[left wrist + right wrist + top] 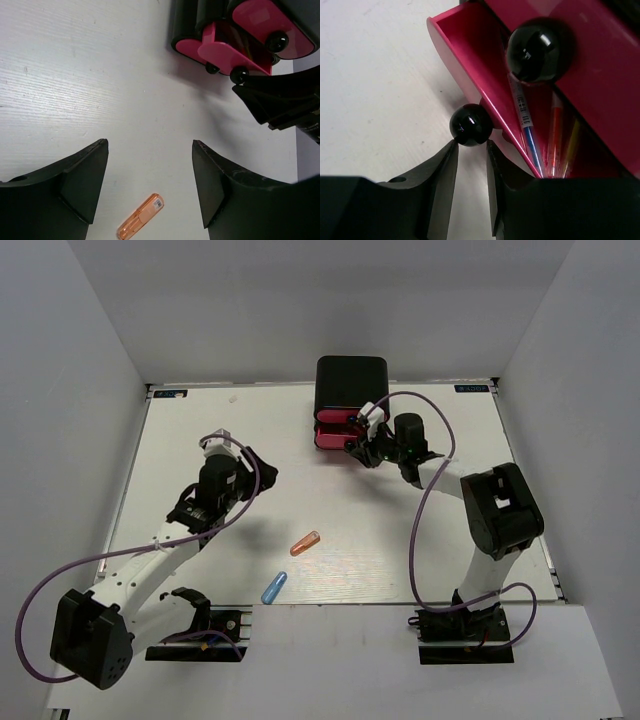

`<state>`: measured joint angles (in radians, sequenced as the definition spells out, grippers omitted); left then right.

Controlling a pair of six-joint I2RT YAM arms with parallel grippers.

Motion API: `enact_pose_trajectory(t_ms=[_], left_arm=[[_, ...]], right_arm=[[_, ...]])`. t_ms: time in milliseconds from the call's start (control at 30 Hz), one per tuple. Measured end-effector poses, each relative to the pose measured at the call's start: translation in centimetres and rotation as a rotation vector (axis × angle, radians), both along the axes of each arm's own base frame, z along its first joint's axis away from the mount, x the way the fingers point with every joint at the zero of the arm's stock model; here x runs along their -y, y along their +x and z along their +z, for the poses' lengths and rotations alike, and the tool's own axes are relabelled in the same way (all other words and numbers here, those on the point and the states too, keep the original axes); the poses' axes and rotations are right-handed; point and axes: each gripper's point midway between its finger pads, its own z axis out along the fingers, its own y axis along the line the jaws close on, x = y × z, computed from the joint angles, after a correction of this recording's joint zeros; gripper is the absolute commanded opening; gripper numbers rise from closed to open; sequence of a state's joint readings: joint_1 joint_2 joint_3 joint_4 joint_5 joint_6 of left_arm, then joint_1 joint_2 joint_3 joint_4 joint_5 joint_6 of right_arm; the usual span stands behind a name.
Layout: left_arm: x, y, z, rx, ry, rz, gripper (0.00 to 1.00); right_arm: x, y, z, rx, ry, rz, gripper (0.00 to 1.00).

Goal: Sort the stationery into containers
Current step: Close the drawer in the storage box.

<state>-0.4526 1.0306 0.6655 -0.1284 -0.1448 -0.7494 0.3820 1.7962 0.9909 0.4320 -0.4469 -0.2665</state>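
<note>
A: Status?
B: Cabinet [352, 375] sits at 12 o'clock on the desk [420, 540]. One pink drawer [462, 55] is pulled out, looks like the middle of three. Right claw [472, 148] is at its knob [471, 125], jaws narrow, tips right under the ball. Can't tell if it's clamped on or just touching.
A: Why there?
B: My read: it's there to push the drawer shut. Inside are a blue pen [526, 127], orange pen [554, 135] and yellow pen [573, 145], lying lengthwise side by side.
A: Left side?
B: Left claw [150, 150] is released, jaws wide, nothing in it, hovering over bare desk. Orange capsule [141, 223] lies flat at its 6 o'clock in the wrist view. Blue capsule [274, 587] is near the desk's 6 o'clock edge, at 7 o'clock from the orange one, not touching.
A: Orange one next?
B: Likely, it's nearest. It lies diagonal, so the wrist may need a twist to pinch across the short axis.
A: Markings?
B: Barcode-style print on the blue pen's barrel and a small printed patch on the orange capsule's end, neither readable. Blue stickers [170, 393] at the desk's far corners, text too small. No brand visible on the cabinet.
</note>
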Motion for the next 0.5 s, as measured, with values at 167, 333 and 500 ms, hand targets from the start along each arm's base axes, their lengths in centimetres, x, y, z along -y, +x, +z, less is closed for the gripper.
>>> enact_pose_trajectory(t_ms=[167,333,500], left_arm=[[0.5,-0.1,0.0,-0.005,-0.032,-0.013,0.79],[1.5,0.2,0.3,0.004,-0.071,-0.041,0.83],[2.8,0.3,-0.6,-0.012,-0.121,-0.083,0.83]], right_arm=[[0.1,1.9,0.2,0.058,-0.026,-0.027,0.35],[0.3,3.6,0.7,0.116,-0.044,-0.057,0.34],[0.3,4.5,1.0,0.143,-0.055,-0.068,0.34]])
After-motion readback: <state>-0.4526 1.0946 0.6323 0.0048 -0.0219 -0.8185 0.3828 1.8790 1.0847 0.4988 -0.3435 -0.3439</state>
